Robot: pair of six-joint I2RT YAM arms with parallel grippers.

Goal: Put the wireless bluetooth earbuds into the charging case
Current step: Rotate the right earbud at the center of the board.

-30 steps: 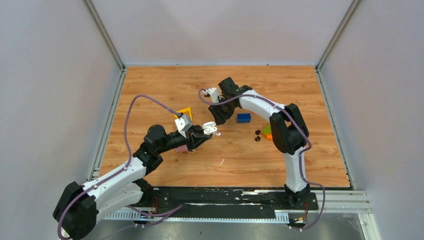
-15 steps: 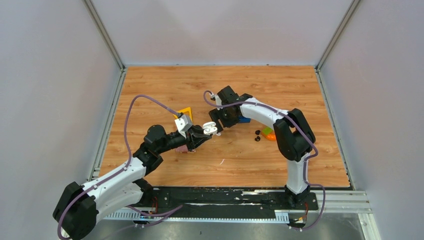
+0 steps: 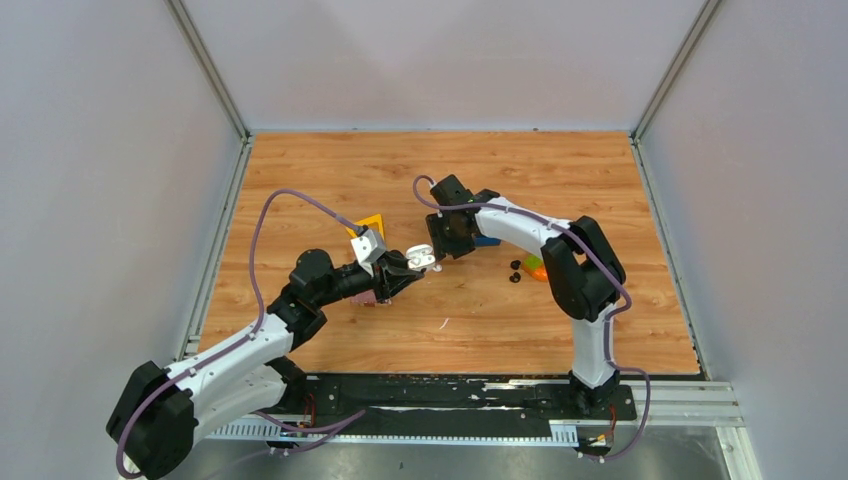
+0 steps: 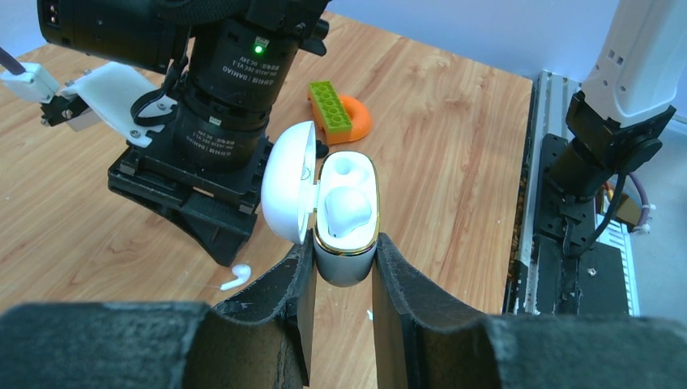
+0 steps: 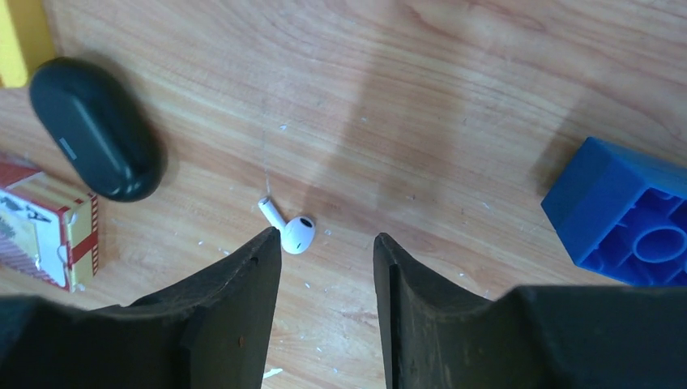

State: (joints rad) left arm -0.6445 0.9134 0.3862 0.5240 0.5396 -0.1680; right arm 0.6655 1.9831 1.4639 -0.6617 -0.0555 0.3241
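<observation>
My left gripper (image 4: 342, 251) is shut on the white charging case (image 4: 347, 219) and holds it above the table with the lid swung open to the left. One white earbud (image 4: 348, 209) sits inside the case. The case also shows in the top view (image 3: 421, 257). The other earbud (image 5: 293, 231) lies loose on the wood; it also shows in the left wrist view (image 4: 236, 277). My right gripper (image 5: 326, 239) is open and empty just above the table, and this earbud lies just beyond its left fingertip (image 5: 263, 247). In the top view the right gripper (image 3: 447, 243) is right beside the case.
A black oval object (image 5: 96, 130) and a small red and yellow box (image 5: 44, 223) lie to the left of the loose earbud. A blue brick (image 5: 624, 215) lies to the right. A green brick on an orange ring (image 4: 339, 109) lies beyond the case. A yellow piece (image 3: 370, 222) lies by the left wrist.
My right gripper has moved a little nearer, still low over the table. The left arm and the case have not moved.
</observation>
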